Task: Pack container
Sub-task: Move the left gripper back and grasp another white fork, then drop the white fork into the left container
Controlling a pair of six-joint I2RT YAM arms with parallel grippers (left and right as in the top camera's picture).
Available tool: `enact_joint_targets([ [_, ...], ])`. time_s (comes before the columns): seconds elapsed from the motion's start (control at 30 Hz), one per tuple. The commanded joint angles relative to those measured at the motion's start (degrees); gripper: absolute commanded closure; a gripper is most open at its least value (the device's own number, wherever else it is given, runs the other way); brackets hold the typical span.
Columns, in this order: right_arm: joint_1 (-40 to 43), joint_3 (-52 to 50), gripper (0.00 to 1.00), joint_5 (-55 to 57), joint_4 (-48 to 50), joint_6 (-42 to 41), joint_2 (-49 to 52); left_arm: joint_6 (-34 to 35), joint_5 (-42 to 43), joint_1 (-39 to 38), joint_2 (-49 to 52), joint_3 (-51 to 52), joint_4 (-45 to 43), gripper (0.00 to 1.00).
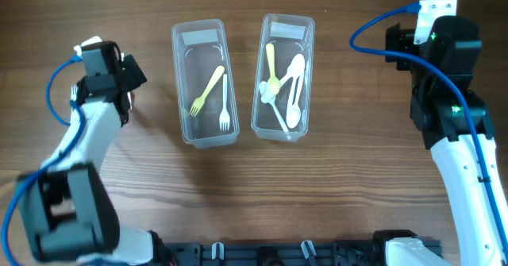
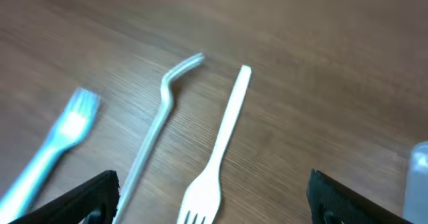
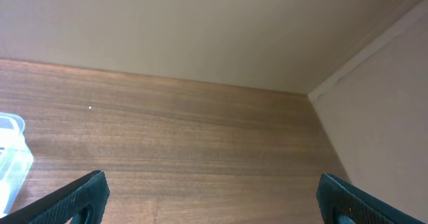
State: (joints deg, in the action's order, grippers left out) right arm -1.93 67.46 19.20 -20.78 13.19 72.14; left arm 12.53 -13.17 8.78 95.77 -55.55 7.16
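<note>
- Left gripper (image 2: 214, 198) is spread wide, holding nothing, over loose cutlery on the table (image 2: 334, 83): white plastic fork (image 2: 224, 137), clear bent-handled piece (image 2: 155, 127), pale blue utensil (image 2: 63, 140) (blurry, possibly a fork).
- Left container (image 1: 179, 83) holds forks, right container (image 1: 309, 59) holds spoons, so the white fork likely goes left.
- Do it well: centre the jaws across the fork's handle, descend square, and avoid the clear piece just beside it.
- Right gripper (image 3: 214, 197) is wide and empty.
- No readable writing or brand.
</note>
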Motion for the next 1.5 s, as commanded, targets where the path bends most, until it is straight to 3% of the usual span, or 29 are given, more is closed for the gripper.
enact_joint_targets([
  [0.0,0.02,0.02,0.0,1.11,0.13,0.33,0.46,-0.33,5.25,0.46,7.13,0.04,-3.78,0.09],
  [0.13,0.02,0.02,0.0,1.11,0.13,0.31,0.46,-0.31,5.25,0.59,14.97,0.04,-7.96,0.07],
  [0.2,0.02,0.02,0.0,1.11,0.15,0.31,0.46,-0.31,5.25,0.98,17.38,0.04,-9.11,0.01],
  [0.27,0.02,0.02,0.0,1.11,0.15,0.33,0.46,-0.31,5.25,1.16,17.51,0.04,-8.68,0.05],
  [0.3,0.02,0.02,0.0,1.11,0.13,0.31,0.46,-0.31,5.25,1.16,17.51,0.04,-8.68,0.14],
  [0.33,0.02,0.02,0.0,1.11,0.15,0.31,0.46,-0.31,5.25,1.16,17.51,0.04,-8.46,0.39],
  [0.37,0.02,0.02,0.0,1.11,0.13,0.33,0.46,-0.31,5.25,1.16,17.49,0.04,-8.22,0.55],
  [0.5,0.02,0.02,0.0,1.11,0.15,0.33,0.46,-0.31,5.2,1.16,17.38,0.04,-8.24,0.88],
  [0.57,0.02,0.02,0.01,1.11,0.13,0.31,0.46,-0.31,5.18,1.16,16.74,0.04,-8.2,0.96],
  [0.73,0.02,0.02,0.0,1.11,0.15,0.31,0.46,-0.28,5.2,1.14,5.6,0.04,-5.88,0.96],
  [0.83,0.02,0.02,0.0,1.11,0.15,0.31,0.46,2.14,5.33,0.68,-9.53,0.04,-2.86,0.96],
  [0.97,0.02,0.02,0.0,1.11,0.15,0.33,0.46,3.37,19.23,-4.17,-29.33,0.04,6.12,0.96],
  [1.03,0.02,0.02,0.0,1.11,0.13,0.31,0.46,3.39,20.22,-7.23,-32.2,0.04,9.77,0.96],
  [1.17,0.02,0.02,0.0,1.11,0.15,0.31,0.46,3.39,20.2,-15.15,-27.96,0.04,14.84,0.96],
  [1.27,0.02,0.02,0.0,1.11,0.15,0.33,0.46,7.93,20.2,-18.14,-20.11,0.04,13.42,0.96],
  [1.37,0.02,0.02,0.0,1.11,0.13,0.33,0.46,7.89,20.22,-19.82,-11.43,0.04,8.87,0.96],
  [1.4,0.02,0.02,0.0,1.11,0.13,0.31,0.46,7.91,20.59,-19.82,-9.81,0.04,7.21,0.88],
  [1.43,0.02,0.02,0.0,1.11,0.15,0.33,0.46,7.87,20.85,-19.8,-9.51,0.04,5.09,0.56],
  [1.47,0.02,0.02,0.0,1.11,0.13,0.31,0.46,7.87,20.85,-19.76,-10.27,0.04,3.02,0.52],
])
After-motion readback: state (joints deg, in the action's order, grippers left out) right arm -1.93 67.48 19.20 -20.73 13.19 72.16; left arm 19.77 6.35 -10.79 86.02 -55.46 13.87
